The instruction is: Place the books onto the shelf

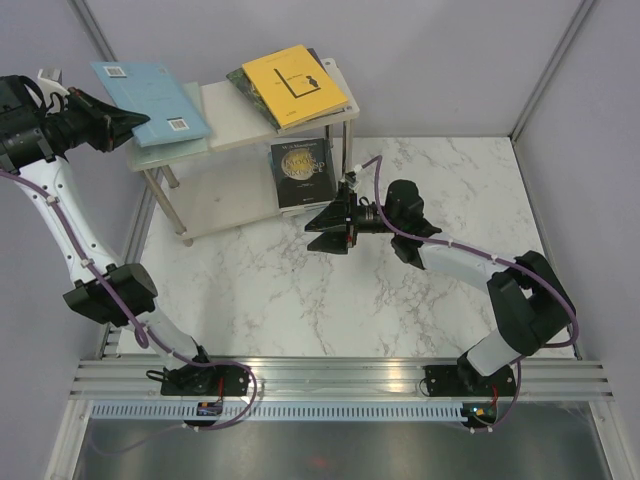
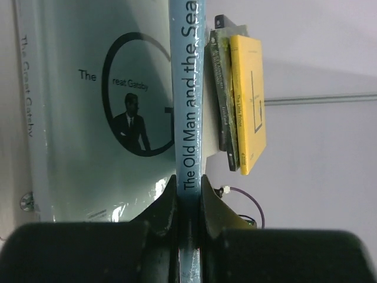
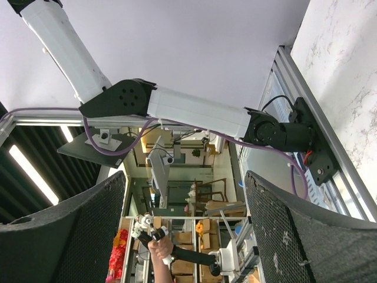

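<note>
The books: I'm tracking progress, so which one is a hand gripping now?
The teal-blue book, "The Old Man and the Sea", clamped in the left hand over the shelf's left end. The yellow book and dark book lie free.

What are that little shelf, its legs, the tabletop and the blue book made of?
The shelf boards look like pale whitewashed wood, matte. The legs seem to be thin, pale metal poles. The tabletop is white with grey veins: marble or a marble-look laminate, I cannot tell. The blue book is a thin paperback with a glossy card cover.
</note>
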You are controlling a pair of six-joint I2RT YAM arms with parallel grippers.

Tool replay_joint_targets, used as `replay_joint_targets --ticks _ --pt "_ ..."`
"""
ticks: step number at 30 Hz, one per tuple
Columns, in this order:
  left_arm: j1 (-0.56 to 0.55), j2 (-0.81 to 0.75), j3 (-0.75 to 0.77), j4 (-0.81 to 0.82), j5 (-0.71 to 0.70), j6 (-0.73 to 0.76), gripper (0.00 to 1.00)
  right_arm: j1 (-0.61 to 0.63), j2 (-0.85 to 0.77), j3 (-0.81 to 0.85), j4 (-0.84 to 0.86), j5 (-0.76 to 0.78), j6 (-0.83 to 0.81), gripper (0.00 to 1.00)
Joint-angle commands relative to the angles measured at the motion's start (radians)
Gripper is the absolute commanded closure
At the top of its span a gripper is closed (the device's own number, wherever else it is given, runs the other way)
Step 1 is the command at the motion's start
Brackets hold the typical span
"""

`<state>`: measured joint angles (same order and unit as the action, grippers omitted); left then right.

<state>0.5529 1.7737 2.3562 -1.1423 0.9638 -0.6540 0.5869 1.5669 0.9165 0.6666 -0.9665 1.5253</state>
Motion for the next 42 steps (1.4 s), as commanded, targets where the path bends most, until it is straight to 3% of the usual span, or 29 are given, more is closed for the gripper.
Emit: replay_joint_targets --ticks 1,2,6,12,18,24,32,34,37,41,42 --pt "0.002 0.009 0.054 -0.085 -0.003 0.119 0.98 -0.002 0.015 0.002 0.068 0.009 0.003 0.15" --pt "0.002 0.013 0.052 -0.088 -0.016 0.12 0.97 -0.002 0.015 -0.004 0.071 0.011 0.003 0.15" --pt "0.001 0.03 0.054 -0.125 -0.089 0.132 0.74 -0.002 0.022 -0.011 0.099 0.017 0.019 0.15" --pt "0.001 0.052 0.057 -0.188 -0.214 0.152 0.51 -0.002 0.021 -0.018 0.106 0.023 0.021 0.15" --pt "0.002 0.064 0.09 -0.24 -0.325 0.165 0.34 -0.002 0.01 -0.037 0.111 0.034 0.021 0.15" --pt "0.022 0.037 0.167 -0.275 -0.568 0.166 0.21 -0.001 -0.004 -0.059 0.105 0.038 0.015 0.14" --pt "0.038 -0.063 0.218 -0.267 -0.812 0.142 0.19 -0.004 -0.027 -0.044 -0.025 0.052 -0.088 0.15" --pt "0.039 -0.082 0.23 -0.264 -0.792 0.149 0.19 -0.001 -0.045 -0.015 -0.082 0.06 -0.134 0.14" --pt "0.027 -0.108 0.204 -0.247 -0.645 0.152 0.2 -0.002 -0.064 0.031 -0.206 0.074 -0.223 0.14" --pt "-0.092 -0.169 0.141 -0.252 -0.683 0.154 0.21 -0.004 -0.102 0.14 -0.41 0.11 -0.347 0.14" --pt "-0.19 -0.192 0.115 -0.252 -0.735 0.157 0.21 -0.002 -0.125 0.154 -0.439 0.132 -0.367 0.14"
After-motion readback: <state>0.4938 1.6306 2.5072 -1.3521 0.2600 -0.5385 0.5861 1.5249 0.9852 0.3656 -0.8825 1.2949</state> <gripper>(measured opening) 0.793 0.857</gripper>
